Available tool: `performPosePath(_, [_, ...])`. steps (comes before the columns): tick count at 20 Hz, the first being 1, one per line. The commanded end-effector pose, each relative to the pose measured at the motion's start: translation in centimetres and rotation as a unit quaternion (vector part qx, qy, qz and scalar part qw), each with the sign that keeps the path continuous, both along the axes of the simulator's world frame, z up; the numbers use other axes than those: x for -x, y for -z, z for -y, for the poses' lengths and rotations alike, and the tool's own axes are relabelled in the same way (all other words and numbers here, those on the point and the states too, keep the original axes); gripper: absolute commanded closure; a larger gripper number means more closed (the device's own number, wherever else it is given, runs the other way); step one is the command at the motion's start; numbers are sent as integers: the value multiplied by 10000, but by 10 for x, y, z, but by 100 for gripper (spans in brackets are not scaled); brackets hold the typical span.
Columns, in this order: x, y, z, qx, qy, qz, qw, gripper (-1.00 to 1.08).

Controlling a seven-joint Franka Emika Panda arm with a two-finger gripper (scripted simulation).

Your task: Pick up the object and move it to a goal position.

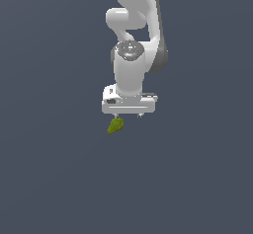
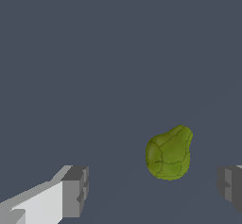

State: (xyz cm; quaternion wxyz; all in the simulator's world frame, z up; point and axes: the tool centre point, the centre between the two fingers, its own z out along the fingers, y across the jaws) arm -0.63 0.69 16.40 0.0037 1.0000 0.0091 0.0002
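Fingers (image 1: 115, 114) in the exterior view show only as two short stubs poking down from the underside of the white gripper (image 1: 128, 115), one toward the exterior view's left end of the wide hand block and one nearer its middle, with a clear gap between them, so they read as spread and pinching nothing. Above the block the white arm (image 1: 132, 25) rises in a thick column with a grey joint cap and curves out of the top of the picture. Just under the left-hand stub sits the object (image 1: 115, 126), a small olive-green lump with a lumpy outline that tapers toward its lower left end; it is much narrower than the hand block and lies toward the exterior view's left of the gap, close below the stub, though contact between them cannot be judged. It rests against a flat, even dark grey-blue table (image 1: 49, 178). Turning to the wrist view, one finger (image 2: 74, 191) shows as a grey pad on a white mount and the other (image 2: 230, 186) as a grey pad cut off by the frame edge, both wide apart. Between them, nearer the cut-off pad and touching neither, lies the green lump (image 2: 168, 153), faceted and rounded, narrowing at one end
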Motion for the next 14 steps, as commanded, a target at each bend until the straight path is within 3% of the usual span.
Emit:
performPosePath(1, [0, 0, 0, 0, 0, 0, 10000, -92])
performPosePath(14, [6, -8, 12, 96, -23, -47, 9999, -92])
